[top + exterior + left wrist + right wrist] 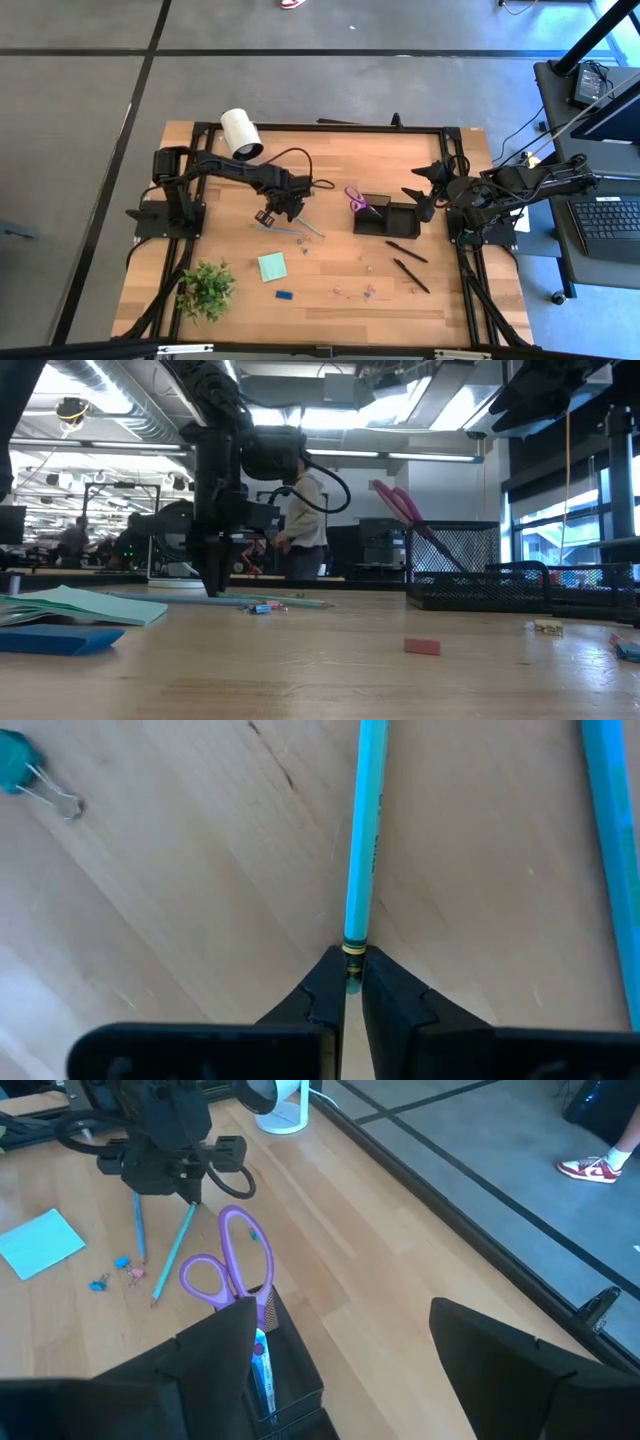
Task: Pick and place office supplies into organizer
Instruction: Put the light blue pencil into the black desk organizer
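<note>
Left gripper (347, 982) pinching a teal pencil (361, 840) flat on the table (330, 160).

I'm seeing the organizer (388, 216) sitting right of centre, purple scissors (357, 198) standing in it at its 9 o'clock end. Right gripper (420, 190) is idling at the organizer's 3 o'clock, fingers spread wide, holding nothing. Left fingers are pressing the pencil's end, second pencil (612, 840) lying beside it. Notepad (272, 266) is sitting at 6 o'clock of the left gripper.

I look straight down on the whole table (330, 290) from overhead. My low camera sits level at tabletop height, facing the room. Each wrist camera looks close past its own fingers. The high, low and right wrist views share the purple scissors (232, 1260).
</note>
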Motion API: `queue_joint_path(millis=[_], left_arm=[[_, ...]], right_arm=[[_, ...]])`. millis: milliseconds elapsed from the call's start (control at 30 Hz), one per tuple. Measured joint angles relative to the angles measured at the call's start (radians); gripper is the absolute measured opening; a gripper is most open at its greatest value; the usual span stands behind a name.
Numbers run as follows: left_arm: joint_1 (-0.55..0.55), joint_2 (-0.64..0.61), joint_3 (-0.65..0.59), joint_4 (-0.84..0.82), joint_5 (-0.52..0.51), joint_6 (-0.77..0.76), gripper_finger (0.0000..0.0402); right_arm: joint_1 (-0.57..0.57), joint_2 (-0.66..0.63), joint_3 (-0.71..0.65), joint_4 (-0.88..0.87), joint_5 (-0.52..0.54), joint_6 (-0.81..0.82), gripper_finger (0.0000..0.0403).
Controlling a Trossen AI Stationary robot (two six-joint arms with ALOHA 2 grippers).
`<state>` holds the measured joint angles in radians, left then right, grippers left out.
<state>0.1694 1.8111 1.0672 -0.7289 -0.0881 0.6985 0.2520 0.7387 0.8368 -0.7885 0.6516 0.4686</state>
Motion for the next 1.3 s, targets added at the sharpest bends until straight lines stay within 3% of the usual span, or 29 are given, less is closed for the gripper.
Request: queue_joint_path(millis=[300,667,967,1300], left_arm=[[-0.013,-0.148,0.055,0.006,-0.136,-0.02,0.0018],[-0.032,-0.285,0.164,0.012,-0.35,0.151,0.0018],[-0.071,-0.308,0.188,0.151,-0.539,0.422,0.0018],[-0.121,-0.308,0.188,0.478,-0.576,0.832,0.0018]], right_arm=[[0.0,0.0,0.0,0.04,0.001,0.012,0.03],[0.0,0.0,0.0,0.075,0.008,0.189,0.03],[0.0,0.001,0.0,0.176,0.009,0.222,0.03],[0.0,0.007,0.0,0.39,0.004,0.296,0.0301]])
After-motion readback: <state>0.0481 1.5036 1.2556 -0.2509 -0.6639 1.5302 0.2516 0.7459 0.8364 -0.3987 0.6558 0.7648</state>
